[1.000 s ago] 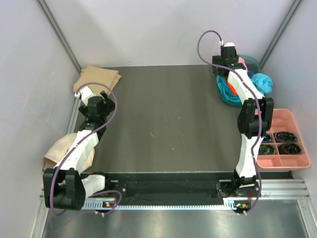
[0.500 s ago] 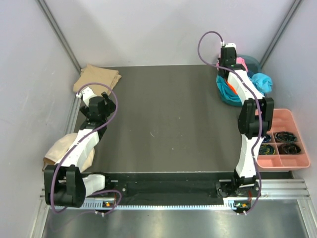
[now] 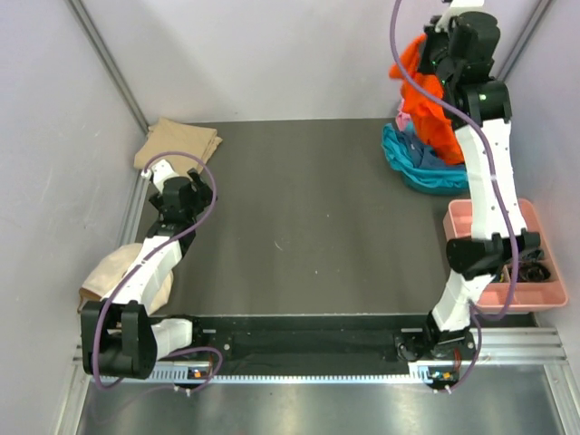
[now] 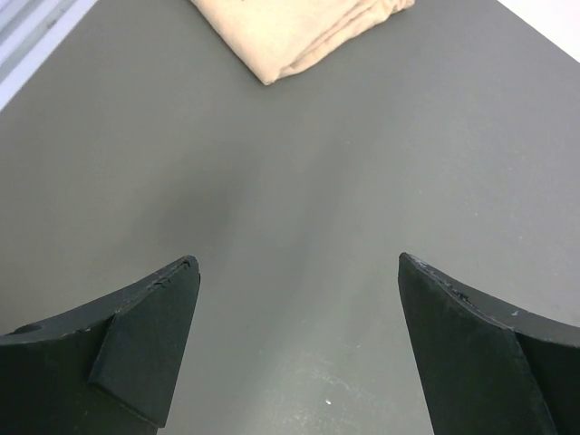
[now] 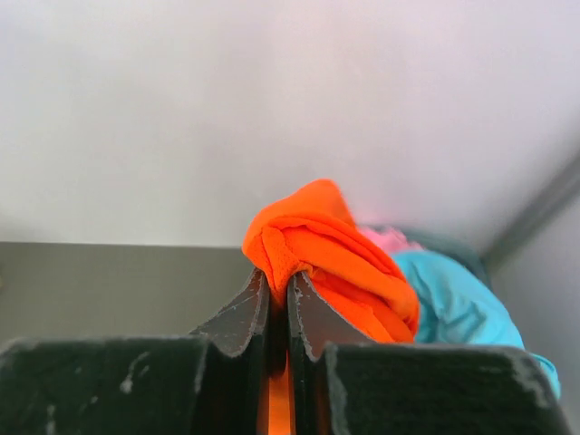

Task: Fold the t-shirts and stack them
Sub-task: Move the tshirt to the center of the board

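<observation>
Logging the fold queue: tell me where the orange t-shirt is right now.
Top view, far right: the orange t-shirt hangs pinched in the shut right gripper, held up over the teal t-shirts heaped at the table's back right corner.

Folded shirt (image 3: 178,143) back left; hanging shirt (image 3: 430,101) above pile (image 3: 419,169) back right.

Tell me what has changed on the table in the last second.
The right gripper shut on the orange t-shirt and lifted it high off the teal t-shirts; it hangs from the fingers. The left gripper, open, hardly moved; the folded tan t-shirt and pink tray stayed in place.
</observation>
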